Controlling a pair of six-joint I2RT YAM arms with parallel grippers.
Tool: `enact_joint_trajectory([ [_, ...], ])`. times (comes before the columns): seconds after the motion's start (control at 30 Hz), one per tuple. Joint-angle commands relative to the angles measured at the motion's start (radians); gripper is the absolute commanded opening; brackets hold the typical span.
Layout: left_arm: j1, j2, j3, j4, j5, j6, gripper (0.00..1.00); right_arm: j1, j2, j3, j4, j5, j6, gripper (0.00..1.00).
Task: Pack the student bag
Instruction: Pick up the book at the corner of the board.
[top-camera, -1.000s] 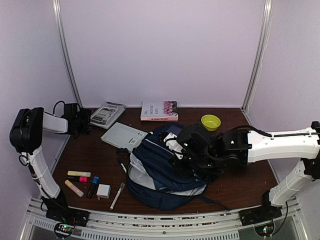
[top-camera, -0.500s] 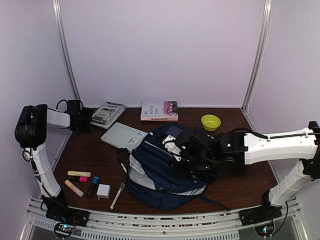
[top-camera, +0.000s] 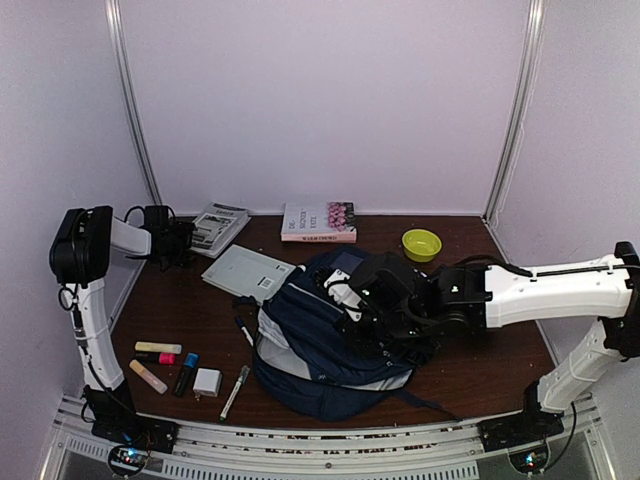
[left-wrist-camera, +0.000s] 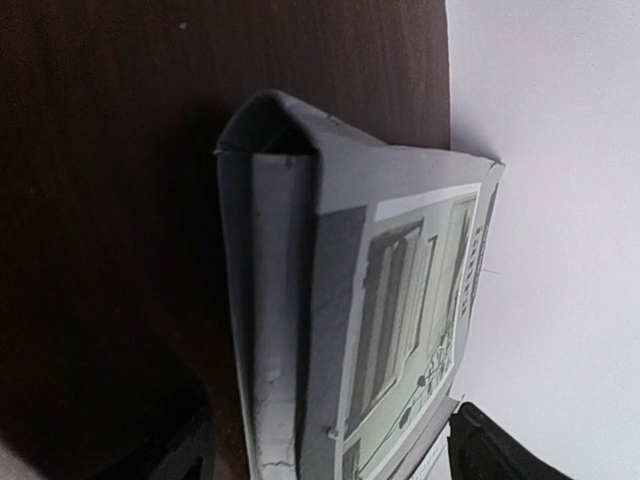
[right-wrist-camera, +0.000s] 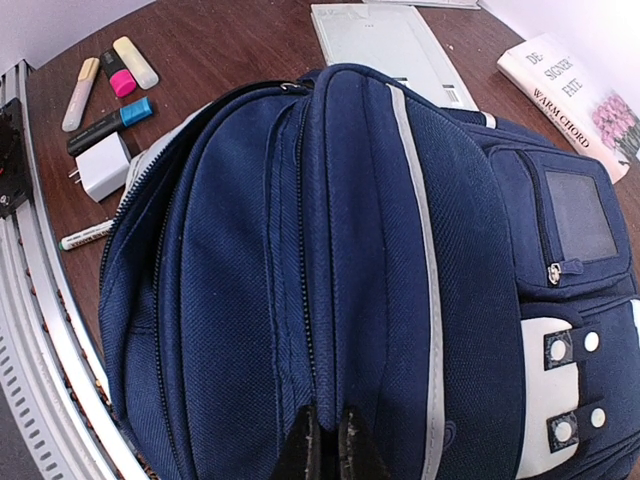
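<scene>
The student bag (top-camera: 330, 345), a navy-blue backpack with white trim, lies in the middle of the table and fills the right wrist view (right-wrist-camera: 350, 230). My right gripper (top-camera: 362, 318) rests on top of it. Its fingertips (right-wrist-camera: 322, 445) are pinched shut on a fold of navy fabric beside a zipper line. My left gripper (top-camera: 183, 243) is at the back left, open. A grey booklet (top-camera: 218, 226) lies between its two wide-apart fingers in the left wrist view (left-wrist-camera: 340, 300), with the gripper (left-wrist-camera: 330, 450) straddling the booklet's near end.
A flower-cover book (top-camera: 318, 221) and a green bowl (top-camera: 421, 243) sit at the back. A pale grey notebook (top-camera: 247, 271) lies left of the bag. Highlighters (top-camera: 158, 348), a blue marker (top-camera: 186, 373), a white charger (top-camera: 207, 382) and a pen (top-camera: 235, 390) lie front left.
My left arm has swung right and brought its gripper closer to the grey booklet. My right gripper has barely moved on the bag.
</scene>
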Motion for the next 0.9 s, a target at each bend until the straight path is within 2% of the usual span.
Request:
enact_joint_trajectory([
  [0.0,0.005,0.075,0.057,0.086,0.045,-0.040,0.81,-0.021,0.008,0.006,0.060,0.030,-0.007,0.00],
  [0.17,-0.003,0.121,0.139,0.056,0.049,-0.006,0.80,-0.025,0.012,0.001,0.066,0.024,-0.007,0.00],
  [0.33,-0.019,0.172,0.219,0.133,0.078,-0.025,0.78,-0.025,0.025,0.003,0.073,0.014,-0.004,0.00],
  [0.47,-0.021,0.182,0.297,0.124,0.099,0.000,0.77,-0.025,0.033,0.005,0.074,0.008,-0.003,0.00],
  [0.67,-0.024,0.137,0.292,0.168,0.104,0.015,0.73,-0.026,0.057,0.029,0.071,0.000,-0.008,0.00],
  [0.77,-0.023,0.139,0.287,0.209,0.108,0.016,0.66,-0.026,0.073,0.049,0.058,-0.002,-0.010,0.00],
  [0.87,-0.022,0.151,0.288,0.235,0.124,0.010,0.51,-0.026,0.075,0.058,0.053,-0.005,-0.011,0.00],
])
